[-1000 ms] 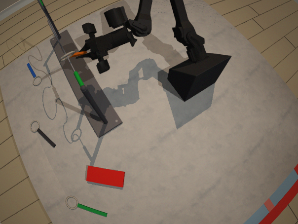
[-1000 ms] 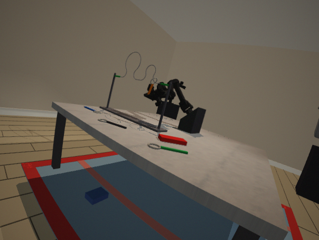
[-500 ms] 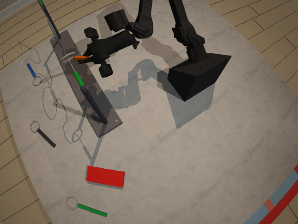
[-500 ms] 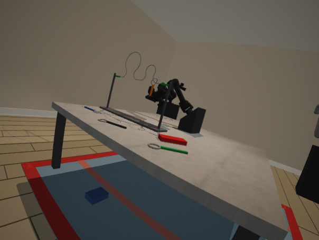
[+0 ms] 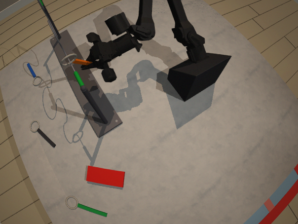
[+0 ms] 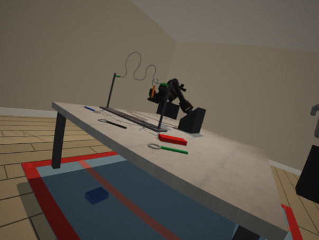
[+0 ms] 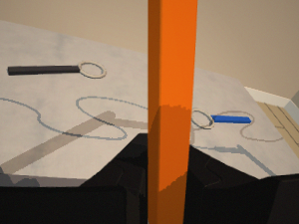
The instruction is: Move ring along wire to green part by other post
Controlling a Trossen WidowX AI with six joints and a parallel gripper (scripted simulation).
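Note:
My gripper (image 5: 87, 64) (image 6: 152, 97) (image 7: 152, 142) is shut on the orange handle (image 5: 81, 61) (image 6: 153, 91) (image 7: 174, 89). The handle hangs at a slant below its pale ring (image 5: 71, 54) (image 6: 152, 82). The ring is around the grey wire (image 6: 135, 52), just beyond the inner end of the near green part (image 5: 79, 79) (image 6: 164, 84). Whether ring and wire touch cannot be told. The near post (image 5: 94, 104) (image 6: 165, 105) stands on the near side. The far green part (image 5: 41, 2) (image 6: 117, 76) is at the far post (image 5: 52, 19) (image 6: 111, 91). The ring is out of the wrist view.
Both posts stand on a dark base plate (image 5: 111, 123). On the table lie a blue-handled ring (image 5: 31, 70) (image 7: 230, 118), a black-handled ring (image 5: 46, 138) (image 7: 45, 70), a green-handled ring (image 5: 92, 210) (image 6: 174, 150) and a red block (image 5: 105, 176) (image 6: 172, 139).

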